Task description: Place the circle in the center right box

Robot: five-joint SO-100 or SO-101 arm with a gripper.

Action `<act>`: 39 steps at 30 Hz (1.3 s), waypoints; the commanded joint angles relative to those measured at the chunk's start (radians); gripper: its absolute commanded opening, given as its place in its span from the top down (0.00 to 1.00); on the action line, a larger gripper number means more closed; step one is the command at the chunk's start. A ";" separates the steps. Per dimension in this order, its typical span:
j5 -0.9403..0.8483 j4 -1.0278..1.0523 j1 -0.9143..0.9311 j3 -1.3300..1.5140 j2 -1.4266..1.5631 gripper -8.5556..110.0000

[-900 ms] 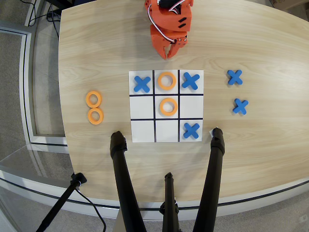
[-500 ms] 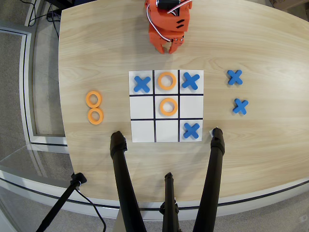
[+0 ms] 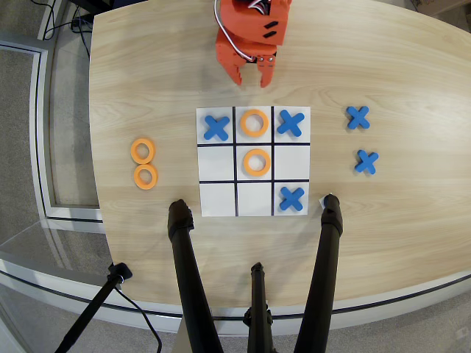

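In the overhead view two loose orange circles (image 3: 143, 151) (image 3: 146, 176) lie one above the other on the wood, left of the grid sheet (image 3: 218, 208). Two more orange rings sit in the top middle cell (image 3: 254, 123) and the centre cell (image 3: 256, 162). The center right box (image 3: 292, 162), as this view shows it, is bare white, and so is the middle row's left end cell (image 3: 216, 163). My orange gripper (image 3: 252, 76) hangs above the grid's top edge, open and holding nothing, far from the loose circles.
Blue crosses occupy the top left (image 3: 216, 127), top right (image 3: 291, 123) and bottom right (image 3: 292, 198) cells. Two spare crosses (image 3: 358, 117) (image 3: 366, 161) lie right of the grid. Black stand legs (image 3: 184, 257) (image 3: 327, 250) reach in over the table's near edge.
The gripper has risen a little and its fingers have spread from nearly shut to open. No piece has moved.
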 commanded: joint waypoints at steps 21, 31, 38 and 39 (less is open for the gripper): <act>-0.101 -0.210 0.374 -0.916 -1.146 0.73; -0.121 -0.209 0.495 -1.220 -1.456 0.73; -0.123 -0.209 0.541 -1.402 -1.683 0.73; -0.123 -0.209 0.546 -1.420 -1.706 0.73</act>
